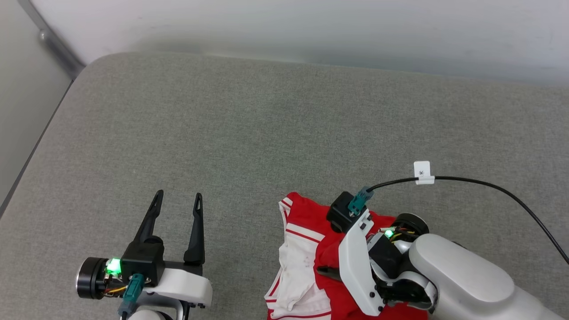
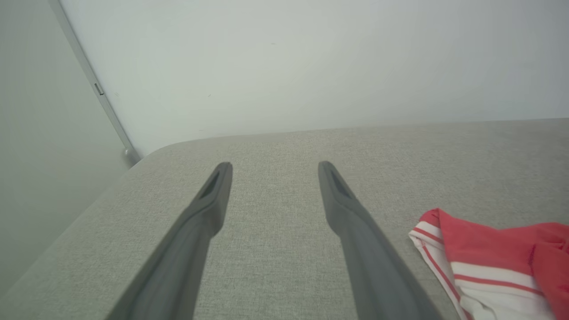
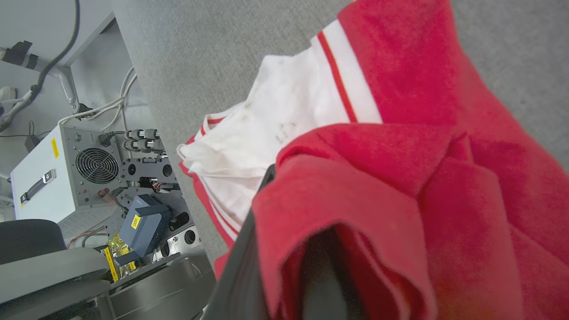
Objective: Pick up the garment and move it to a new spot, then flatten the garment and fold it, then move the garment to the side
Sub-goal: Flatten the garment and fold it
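**Right gripper clamped on red shirt; left gripper spread and empty**

No lettering shows on the shirt [image 1: 295, 266], a crumpled red-and-white heap at the near edge of the grey mat [image 1: 249, 133]. Its white, red-striped part lies toward the left. The right gripper [image 1: 326, 270] is closed on a red fold, and cloth drapes over its fingers [image 3: 240, 266]. The left gripper [image 1: 178, 194] is spread wide and holds nothing, over bare mat well left of the shirt. A white tag [image 1: 422, 171] on the cable [image 1: 489, 183] bears a small asterisk-like mark. Off the mat, a blue box [image 3: 144, 224] carries a yellow sticker [image 3: 134, 221] with print too small to read.
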